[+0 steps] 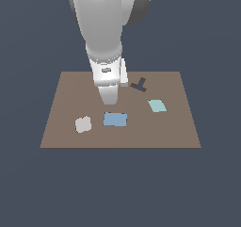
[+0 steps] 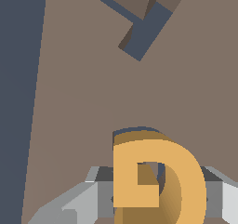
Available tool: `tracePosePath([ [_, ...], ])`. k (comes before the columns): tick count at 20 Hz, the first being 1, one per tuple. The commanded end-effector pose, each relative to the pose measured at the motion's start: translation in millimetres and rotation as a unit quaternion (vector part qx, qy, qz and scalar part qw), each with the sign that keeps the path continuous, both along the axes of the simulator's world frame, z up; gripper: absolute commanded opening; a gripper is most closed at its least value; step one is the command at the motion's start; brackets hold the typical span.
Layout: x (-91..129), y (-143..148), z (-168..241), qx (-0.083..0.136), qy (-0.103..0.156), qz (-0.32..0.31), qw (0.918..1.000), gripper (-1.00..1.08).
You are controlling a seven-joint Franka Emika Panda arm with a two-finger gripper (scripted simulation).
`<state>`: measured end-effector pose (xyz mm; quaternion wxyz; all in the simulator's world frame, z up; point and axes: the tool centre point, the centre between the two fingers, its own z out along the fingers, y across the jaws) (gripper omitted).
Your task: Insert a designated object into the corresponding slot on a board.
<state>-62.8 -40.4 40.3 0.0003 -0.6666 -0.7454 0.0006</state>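
End effector [image 2: 153, 197]: grey fingers [image 2: 79, 200] either side of the orange G [image 2: 158, 176], gripping it, low over the board [image 1: 70, 94].
G: held mid-board, beside the T recess [image 1: 139, 85].
G slot: hidden.
Tiles: grey [image 1: 83, 124], blue [image 1: 115, 119], teal [image 1: 157, 105], toward the board's front edge.

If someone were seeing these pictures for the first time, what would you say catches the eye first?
In the wrist view, the orange-yellow G-shaped block fills the foreground between the grey gripper fingers, with the dark T-shaped recess in the board beyond it. In the exterior view, the big white arm comes down onto the brown board, hiding the block, with a grey tile, a blue rectangle and a pale teal tile lying nearer the camera.
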Motion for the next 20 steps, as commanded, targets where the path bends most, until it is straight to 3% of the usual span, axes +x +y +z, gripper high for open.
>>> tracePosePath([
  [1, -1, 0, 0, 0.0, 0.0, 0.008, 1.0, -1.0],
  [11, -1, 0, -10, 0.0, -0.001, 0.009, 1.0, -1.0],
  [12, -1, 0, -10, 0.0, -0.001, 0.009, 1.0, 1.0],
  [20, -1, 0, -10, 0.0, -0.001, 0.009, 1.0, 1.0],
])
